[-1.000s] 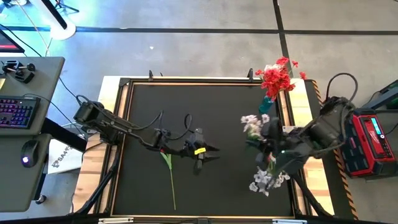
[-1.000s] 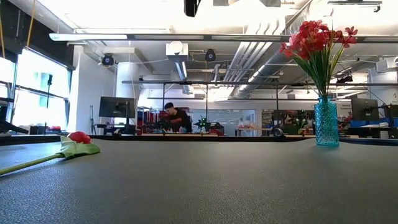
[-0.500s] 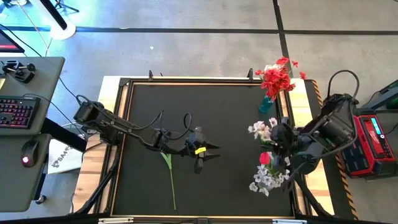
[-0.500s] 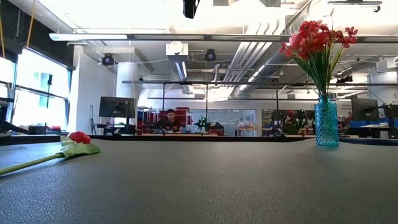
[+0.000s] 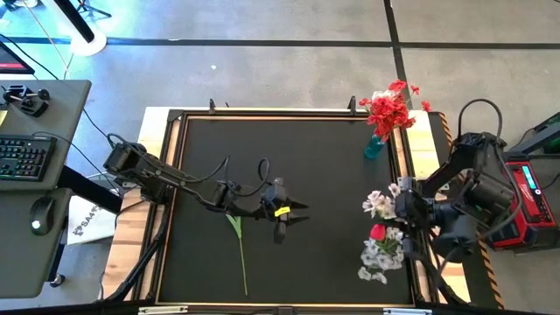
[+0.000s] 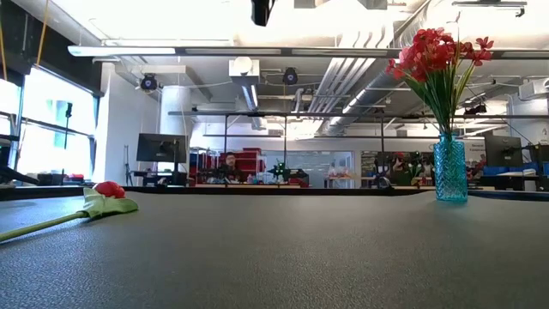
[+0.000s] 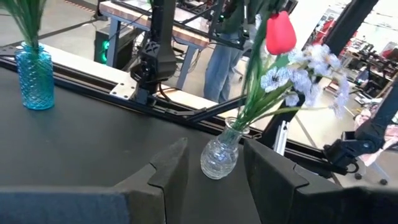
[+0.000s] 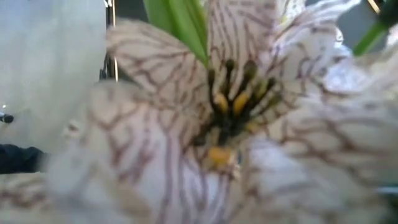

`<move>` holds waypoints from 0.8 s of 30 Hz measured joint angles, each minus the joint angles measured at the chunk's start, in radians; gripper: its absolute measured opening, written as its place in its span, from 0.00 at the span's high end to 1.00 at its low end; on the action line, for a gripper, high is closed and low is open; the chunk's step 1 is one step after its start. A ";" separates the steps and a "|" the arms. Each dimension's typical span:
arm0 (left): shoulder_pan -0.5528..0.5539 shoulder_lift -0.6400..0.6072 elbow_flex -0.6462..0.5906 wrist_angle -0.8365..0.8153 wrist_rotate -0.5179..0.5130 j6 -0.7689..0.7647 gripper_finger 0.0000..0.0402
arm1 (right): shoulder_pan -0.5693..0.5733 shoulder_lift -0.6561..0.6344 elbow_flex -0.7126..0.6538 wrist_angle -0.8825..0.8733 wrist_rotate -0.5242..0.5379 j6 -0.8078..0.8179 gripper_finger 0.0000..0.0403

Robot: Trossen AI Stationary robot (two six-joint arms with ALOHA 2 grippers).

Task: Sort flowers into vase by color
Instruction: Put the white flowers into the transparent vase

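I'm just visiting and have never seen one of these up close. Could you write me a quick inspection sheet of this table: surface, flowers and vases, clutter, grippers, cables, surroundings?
Surface: black mat in a wooden frame, mostly bare.
Job's things: blue vase with red blossoms at the far right corner; clear vase near the right edge holding white blossoms and a red bud; one red-budded flower lying flat, its stem beside the left gripper.
Clutter: nothing seen.
Grippers: left gripper open, mid-table, holding nothing; right gripper at the clear vase's flowers, a white spray beside it, fingers hidden.
Cables: cables looping along the left arm.
Surroundings: desk with keyboard and mouse; a person far behind.
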 joint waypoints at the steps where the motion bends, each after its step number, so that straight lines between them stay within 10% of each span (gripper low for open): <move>1: 0.000 0.000 0.000 0.000 -0.008 0.000 0.65 | 0.009 0.001 0.000 0.000 0.005 0.008 1.00; 24: 0.000 0.000 0.000 0.002 -0.035 -0.052 0.65 | 0.050 0.159 -0.001 0.000 -0.020 0.052 0.98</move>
